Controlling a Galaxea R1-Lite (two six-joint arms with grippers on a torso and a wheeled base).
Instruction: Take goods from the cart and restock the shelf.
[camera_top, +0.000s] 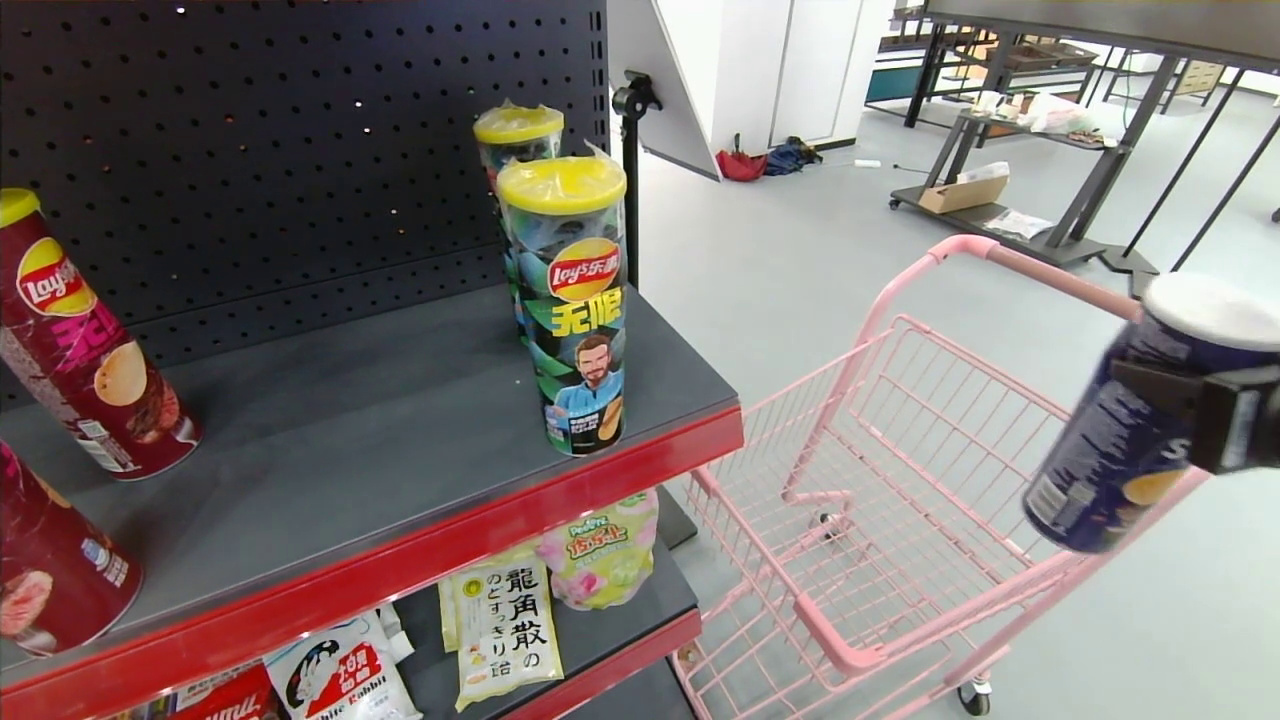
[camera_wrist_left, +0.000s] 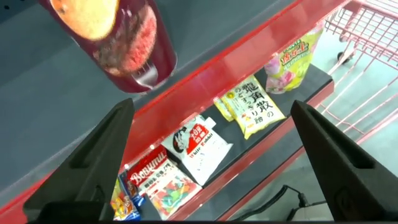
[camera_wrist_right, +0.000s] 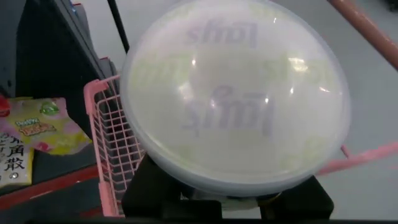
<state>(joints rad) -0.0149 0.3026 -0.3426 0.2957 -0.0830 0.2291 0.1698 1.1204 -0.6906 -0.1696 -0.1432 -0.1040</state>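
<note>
My right gripper (camera_top: 1215, 415) is shut on a dark blue chip can (camera_top: 1130, 440) with a white lid (camera_wrist_right: 236, 106), held tilted above the right rim of the pink cart (camera_top: 870, 480). Two green chip cans with yellow lids (camera_top: 572, 310) stand at the right end of the grey upper shelf (camera_top: 350, 440). Two dark red chip cans (camera_top: 80, 350) stand at its left end. My left gripper (camera_wrist_left: 211, 162) is open, hovering just off the shelf's red front edge (camera_wrist_left: 217, 81), below a dark red chip can (camera_wrist_left: 124, 43).
The lower shelf (camera_wrist_left: 311, 84) holds several snack bags (camera_top: 505, 620). A black pegboard (camera_top: 300, 130) backs the shelf. The cart basket looks bare inside. Tables and racks (camera_top: 1040, 130) stand far behind across the open grey floor.
</note>
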